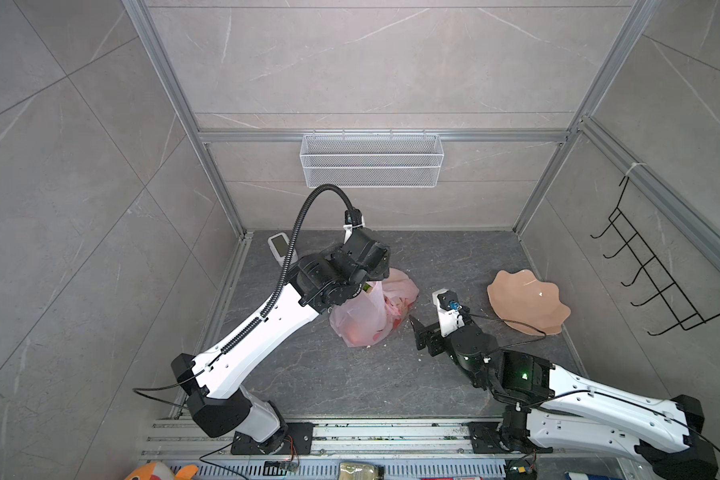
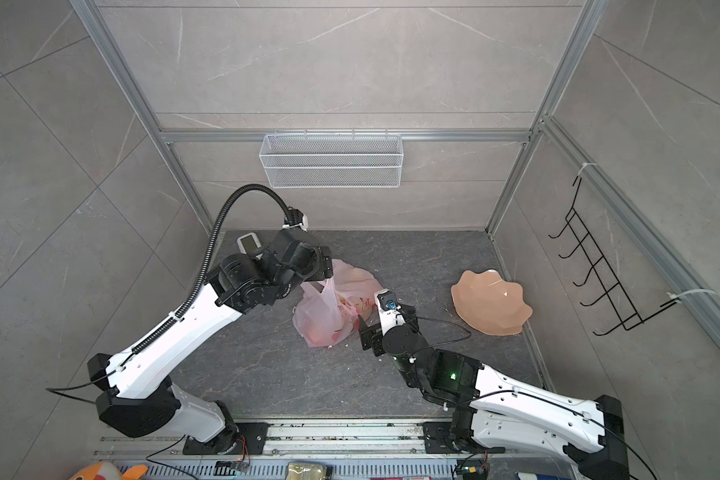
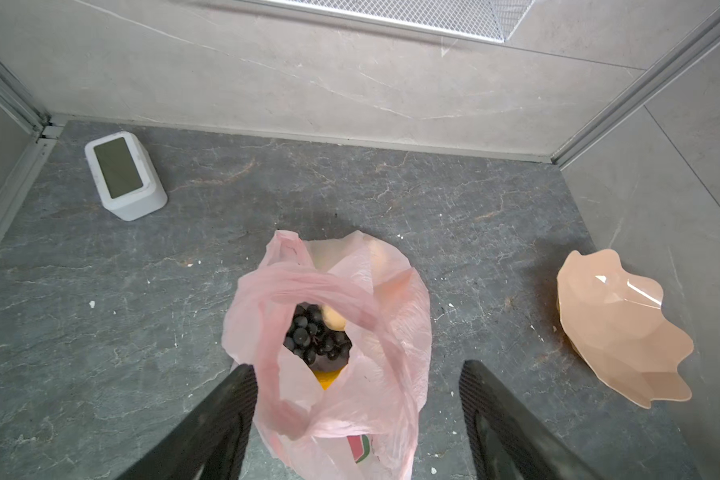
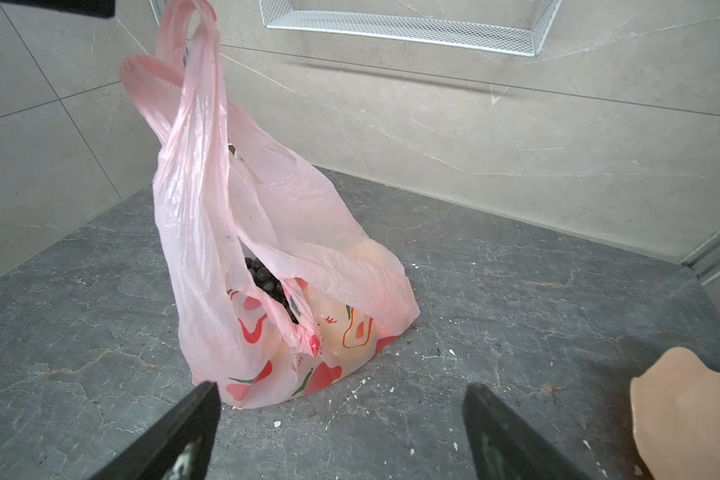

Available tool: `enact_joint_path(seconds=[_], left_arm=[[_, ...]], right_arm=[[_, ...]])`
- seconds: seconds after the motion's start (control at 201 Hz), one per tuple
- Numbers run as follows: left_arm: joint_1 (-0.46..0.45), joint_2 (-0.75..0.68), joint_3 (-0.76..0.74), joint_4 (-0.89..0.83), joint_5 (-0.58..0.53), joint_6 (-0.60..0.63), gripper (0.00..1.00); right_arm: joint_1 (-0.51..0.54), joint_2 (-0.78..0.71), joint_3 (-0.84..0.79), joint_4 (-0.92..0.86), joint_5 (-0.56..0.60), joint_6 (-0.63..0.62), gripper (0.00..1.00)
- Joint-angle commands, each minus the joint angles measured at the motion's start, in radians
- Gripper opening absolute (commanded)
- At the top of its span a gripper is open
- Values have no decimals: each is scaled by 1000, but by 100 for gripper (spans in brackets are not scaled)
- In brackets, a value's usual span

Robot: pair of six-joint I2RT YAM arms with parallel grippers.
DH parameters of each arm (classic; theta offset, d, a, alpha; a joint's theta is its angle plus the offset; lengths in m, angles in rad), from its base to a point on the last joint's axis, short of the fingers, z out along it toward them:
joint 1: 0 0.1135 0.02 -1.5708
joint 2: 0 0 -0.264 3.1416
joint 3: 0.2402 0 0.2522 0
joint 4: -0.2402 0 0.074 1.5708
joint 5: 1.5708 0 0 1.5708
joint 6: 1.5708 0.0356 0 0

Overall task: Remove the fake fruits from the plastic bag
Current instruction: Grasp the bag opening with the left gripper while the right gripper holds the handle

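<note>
1. Left gripper hangs over the thin translucent pink plastic bag. Its black fingers are spread wide on either side of the bag's mouth. One loop handle runs just beside a finger, and I cannot tell whether it hangs on it.
2. Right gripper sits low near the bag's foot, jaws wide apart with nothing between them.
3. The bag stands mid-way across the dark grey stone-look table, with its handles standing up toward the left gripper.
4. In the open mouth lie a dark purple plastic grape bunch, a beige rounded piece touching it, and a yellow-orange piece just under the bunch.
5. The bag's printing shows red-and-green pepper-like shapes, an orange outline and a few small red characters, too creased to read.
6. A peach scalloped plastic plate lies apart from the bag, near the right wall.
7. A small white device with a dark screen stands in the back left corner.
</note>
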State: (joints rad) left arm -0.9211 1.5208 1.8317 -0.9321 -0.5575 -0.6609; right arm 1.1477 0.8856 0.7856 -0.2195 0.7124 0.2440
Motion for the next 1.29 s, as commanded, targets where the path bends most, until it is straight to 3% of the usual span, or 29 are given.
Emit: enact_joint_path(seconds=[0.0,0.174,0.299,0.358,0.528,0.742,0.936,1.289], left_arm=[[0,28,35,19,34,-26,79],[33,135,122,3,58,-27,77],[67,173,133,30,94,-25,65],[74,180,128,50,118,-23,56],[71,102,42,136,171,31,19],[63,-234,-313,337,236,103,9],[64,-402,-425,326,293,131,6],[74,-531,-599,363,197,148,6]], right_arm=[[-1,-22,-26,33,24,9,93],[-2,-38,-37,31,25,28,93],[-2,-50,-37,22,30,50,93],[-1,-44,-33,16,41,59,93],[-18,26,20,-7,62,51,98],[-196,132,118,1,-240,-6,99],[-200,272,246,12,-482,-112,95],[-147,530,461,-38,-408,-166,94]])
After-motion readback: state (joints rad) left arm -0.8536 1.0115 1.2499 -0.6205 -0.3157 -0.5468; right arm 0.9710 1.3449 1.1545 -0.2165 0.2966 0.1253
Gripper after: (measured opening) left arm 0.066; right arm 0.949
